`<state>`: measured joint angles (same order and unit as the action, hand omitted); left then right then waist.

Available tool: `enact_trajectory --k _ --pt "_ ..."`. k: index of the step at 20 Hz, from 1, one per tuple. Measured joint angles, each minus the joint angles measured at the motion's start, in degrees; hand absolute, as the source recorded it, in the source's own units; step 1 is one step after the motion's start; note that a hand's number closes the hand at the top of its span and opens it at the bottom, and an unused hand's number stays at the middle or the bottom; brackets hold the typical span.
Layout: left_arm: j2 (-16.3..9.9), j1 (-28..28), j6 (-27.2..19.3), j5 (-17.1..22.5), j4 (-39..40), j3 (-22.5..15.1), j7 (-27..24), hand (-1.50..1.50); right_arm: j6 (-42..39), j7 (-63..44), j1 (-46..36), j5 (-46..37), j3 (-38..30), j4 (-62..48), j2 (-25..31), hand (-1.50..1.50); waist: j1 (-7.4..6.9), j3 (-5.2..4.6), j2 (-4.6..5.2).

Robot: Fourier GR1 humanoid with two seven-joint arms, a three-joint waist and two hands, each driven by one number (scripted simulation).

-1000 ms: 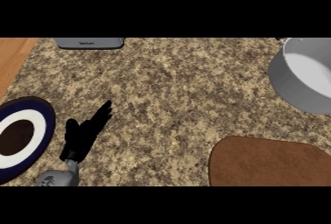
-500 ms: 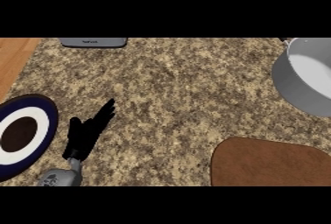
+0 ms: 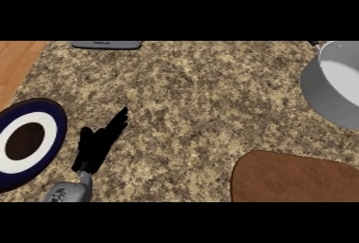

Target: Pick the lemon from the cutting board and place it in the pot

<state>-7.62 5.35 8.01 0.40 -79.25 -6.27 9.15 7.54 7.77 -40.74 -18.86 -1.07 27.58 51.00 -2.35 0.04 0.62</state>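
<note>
The brown cutting board lies at the lower right of the speckled counter, and its visible part is bare. No lemon shows anywhere. The grey pot stands at the right edge, partly cut off by the frame. My left hand rests open at the lower left, fingers straight and pointing up and to the right, far from board and pot. My right hand is out of view.
A round plate with a dark blue rim, white ring and brown middle sits at the left edge, close beside my left hand. A grey device lies at the counter's far edge. Wood floor shows at upper left.
The view has shifted slightly to the left, so pot and board sit a little further right in frame. My left hand has barely moved.
</note>
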Motion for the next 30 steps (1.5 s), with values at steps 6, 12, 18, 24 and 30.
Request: enact_trajectory --k 6,12,18,24,30 --pt "-0.48 1.76 1.25 0.4 0.57 0.38 0.09 0.0 2.19 -6.78 -5.11 -11.26 8.13 -6.32 -1.26 1.5 -1.09 0.02 0.47" --pt "-0.08 2.88 1.46 0.39 1.02 0.25 0.69 0.0 -6.78 -14.24 -9.91 -14.69 10.81 -14.85 -4.71 -1.5 -1.83 0.09 0.82" --pt "0.55 2.15 1.24 -0.17 1.65 -0.09 -0.79 0.0 -11.32 -18.35 -12.92 -14.73 10.15 -20.38 -8.54 -1.5 -1.83 0.16 0.94" --pt "0.3 0.91 1.28 -0.09 1.41 0.24 -1.53 0.0 -2.04 -12.09 -14.41 -6.72 1.42 -17.88 -10.37 -1.5 -1.24 0.36 0.75" --pt "0.58 1.16 0.47 -0.31 0.99 0.45 -0.62 0.0 7.49 -5.99 -15.61 3.24 -9.72 -15.36 -9.2 -1.5 -0.34 0.35 0.6"
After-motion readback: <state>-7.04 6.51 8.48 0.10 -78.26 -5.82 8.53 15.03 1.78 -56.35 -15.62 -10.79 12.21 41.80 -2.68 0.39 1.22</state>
